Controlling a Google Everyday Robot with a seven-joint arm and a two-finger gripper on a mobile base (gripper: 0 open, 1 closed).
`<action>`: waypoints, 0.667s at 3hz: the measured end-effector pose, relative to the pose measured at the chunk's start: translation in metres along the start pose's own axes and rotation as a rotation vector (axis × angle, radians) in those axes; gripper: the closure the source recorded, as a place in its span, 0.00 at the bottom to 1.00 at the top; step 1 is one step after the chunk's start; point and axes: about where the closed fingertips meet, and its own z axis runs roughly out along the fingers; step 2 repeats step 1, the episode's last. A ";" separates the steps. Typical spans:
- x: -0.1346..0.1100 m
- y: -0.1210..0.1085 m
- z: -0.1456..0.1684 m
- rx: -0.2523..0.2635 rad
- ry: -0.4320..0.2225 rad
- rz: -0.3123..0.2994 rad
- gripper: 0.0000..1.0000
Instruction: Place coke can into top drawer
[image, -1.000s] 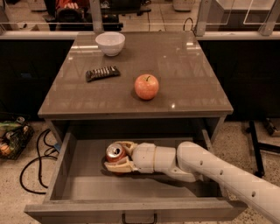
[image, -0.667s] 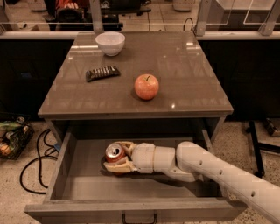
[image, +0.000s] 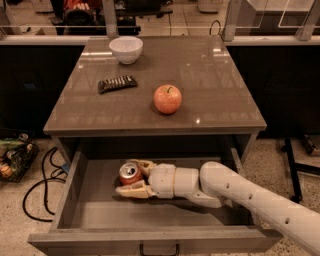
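Note:
The coke can (image: 130, 173), red with a silver top, stands upright inside the open top drawer (image: 90, 212), near its back left. My gripper (image: 132, 176) reaches in from the right on a white arm. Its two tan fingers (image: 134, 190) sit on either side of the can, open around it. The can rests on or just above the drawer's flat grey bottom. The drawer's dark handle (image: 159, 250) shows at the bottom edge.
On the tabletop (image: 215, 90) above the drawer are a red-orange apple (image: 167, 99), a dark snack bar (image: 117, 83) and a white bowl (image: 126, 49). Cables (image: 37, 190) and a basket (image: 12, 155) lie on the floor at the left.

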 end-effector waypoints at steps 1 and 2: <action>0.000 0.000 0.001 -0.002 0.000 0.000 0.00; 0.000 0.000 0.001 -0.002 0.000 0.000 0.00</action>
